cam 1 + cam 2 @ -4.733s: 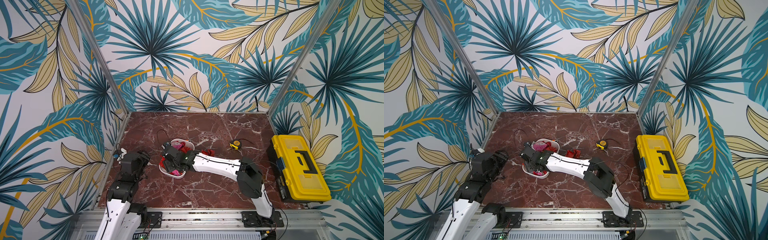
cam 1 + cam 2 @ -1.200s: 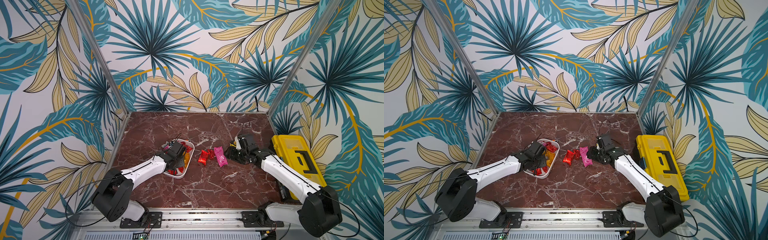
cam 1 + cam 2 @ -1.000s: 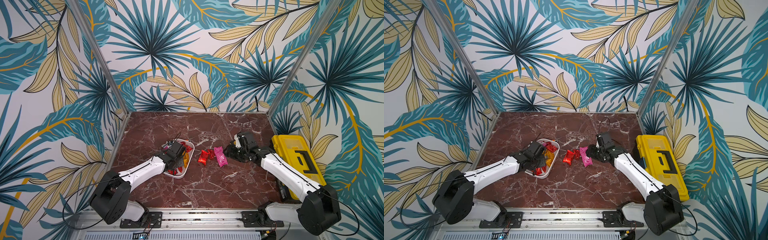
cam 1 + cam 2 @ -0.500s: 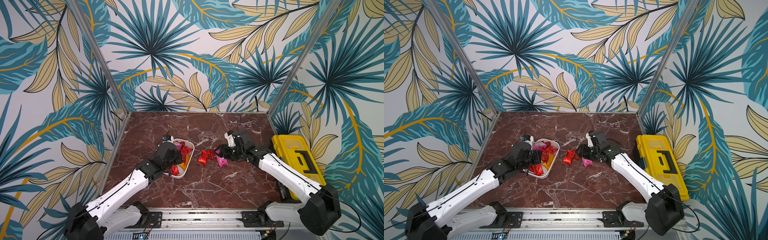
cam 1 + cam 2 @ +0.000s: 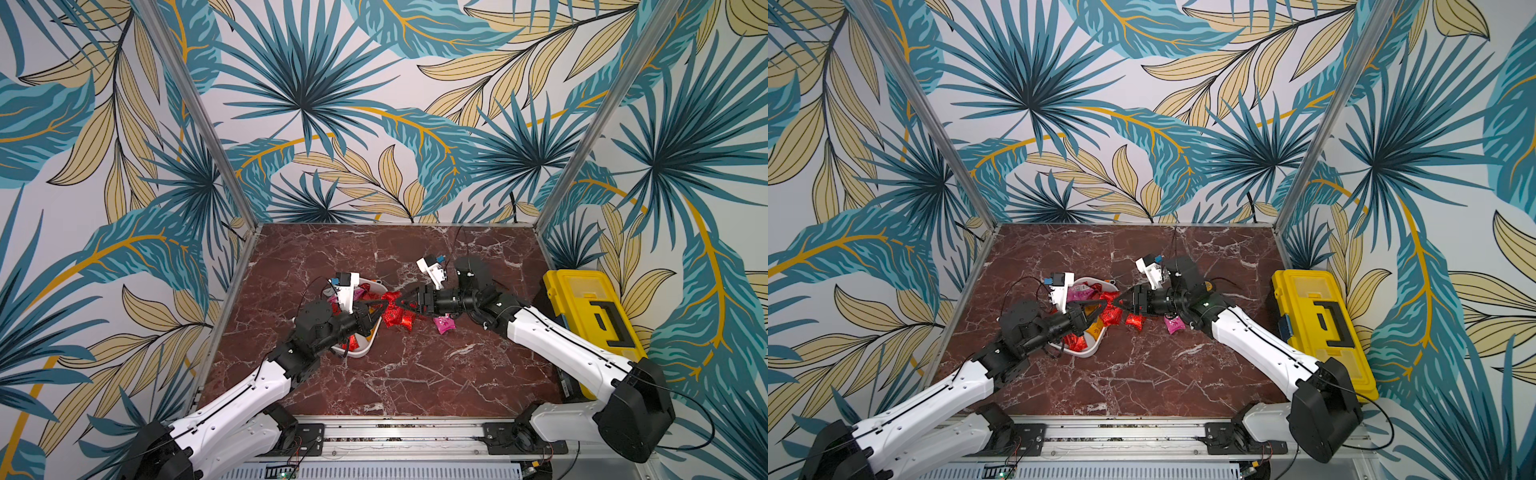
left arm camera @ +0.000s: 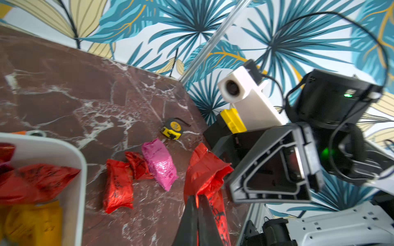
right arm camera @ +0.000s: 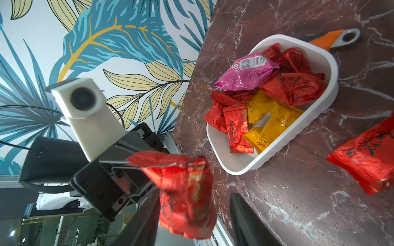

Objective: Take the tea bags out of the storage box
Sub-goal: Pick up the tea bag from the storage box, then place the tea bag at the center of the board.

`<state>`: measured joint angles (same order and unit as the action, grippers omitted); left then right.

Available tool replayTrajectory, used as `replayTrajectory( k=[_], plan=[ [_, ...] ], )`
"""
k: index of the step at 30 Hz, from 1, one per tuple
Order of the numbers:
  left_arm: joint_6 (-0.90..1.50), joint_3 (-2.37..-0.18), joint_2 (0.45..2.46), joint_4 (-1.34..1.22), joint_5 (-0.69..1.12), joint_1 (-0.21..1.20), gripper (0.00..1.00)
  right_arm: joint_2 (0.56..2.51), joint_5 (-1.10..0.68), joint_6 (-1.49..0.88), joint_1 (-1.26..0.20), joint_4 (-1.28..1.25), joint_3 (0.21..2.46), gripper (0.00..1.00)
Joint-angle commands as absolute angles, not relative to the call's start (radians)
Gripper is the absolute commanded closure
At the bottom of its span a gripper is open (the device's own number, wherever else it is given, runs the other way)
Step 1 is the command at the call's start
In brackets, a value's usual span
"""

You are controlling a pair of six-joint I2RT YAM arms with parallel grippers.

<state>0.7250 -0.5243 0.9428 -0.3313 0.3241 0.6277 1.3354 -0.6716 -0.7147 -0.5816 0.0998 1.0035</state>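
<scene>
1. The left tool (image 6: 197,198) is pinched tight on one edge of a red tea bag (image 6: 204,170). It holds the bag in the air above the tabletop (image 5: 415,374), just beside the storage box (image 7: 241,168).
2. The right tool (image 7: 195,194) meets it head on, jaws apart, with that same red tea bag hanging between them. Whether either jaw touches the foil I cannot tell.
3. The storage box sits on the tabletop on the left arm's side. It holds a heap of tea bags (image 7: 236,125), several red and a few orange-yellow, with a pink sachet (image 7: 245,72) on top.
4. Out on the tabletop, between the box and the right arm, lie two loose red tea bags (image 6: 118,189) touching each other. A pink tea bag (image 6: 160,164) rests against one of them.
5. A yellow tape measure (image 6: 171,128) lies farther back. A yellow toolbox (image 5: 590,307) stands along the right edge of the tabletop.
</scene>
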Motion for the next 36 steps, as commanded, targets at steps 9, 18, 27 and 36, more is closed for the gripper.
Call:
replayTrajectory(
  k=[9, 18, 27, 36],
  plan=[
    [0.786, -0.457, 0.968, -0.571, 0.377, 0.63, 0.95, 1.299, -0.726, -0.729, -0.584, 0.016, 0.971, 0.75],
    [0.754, -0.476, 0.92, -0.412, 0.238, 0.628, 0.37, 1.317, -0.557, -0.685, -0.556, 0.2, 0.979, 0.93],
    [0.798, -0.539, 0.786, 0.166, -0.186, 0.596, 0.31, 1.346, -0.194, -0.407, -0.36, 0.719, 1.059, 0.94],
    [0.83, -0.544, 0.781, 0.243, -0.18, 0.536, 0.33, 1.47, 0.213, -0.306, -0.27, 0.895, 1.129, 0.94]
  ],
)
